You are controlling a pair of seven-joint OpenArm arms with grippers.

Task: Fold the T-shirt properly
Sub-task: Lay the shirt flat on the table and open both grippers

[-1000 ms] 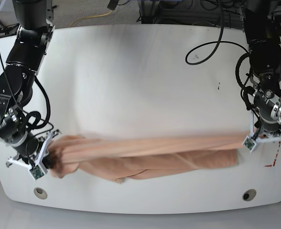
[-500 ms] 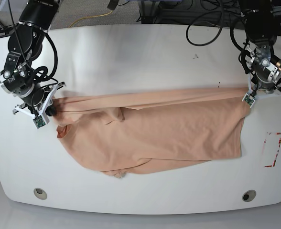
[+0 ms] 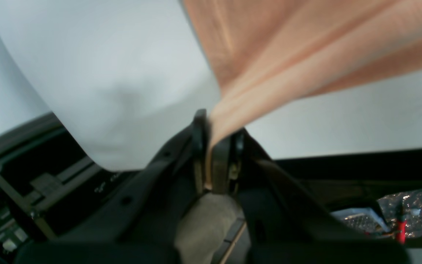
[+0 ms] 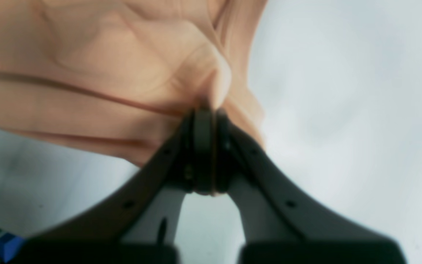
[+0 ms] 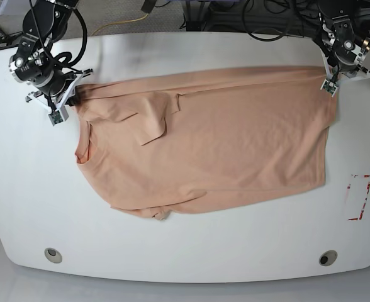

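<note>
Both wrist views show you the plain peach soft cloth T-shirt (image 3: 306, 55) blurred and cut off by the frame; its pinched edge disappears inside the right tool (image 4: 204, 110).

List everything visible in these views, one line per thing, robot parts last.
T-shirt: one, peach-pink, spread across the middle of the table, its far edge held at both ends.
Table: one, white, fills most of the base view.
Round fittings: two, grey and dark, near the table's front corners.
Red-and-white marking: one, on the table near the left arm's side.
Cables: several, black and yellow, on the floor behind the table.
Right gripper: one, black, shut on the T-shirt at the shoulder.
Left gripper: one, black, shut on the T-shirt at the hem corner.
</note>
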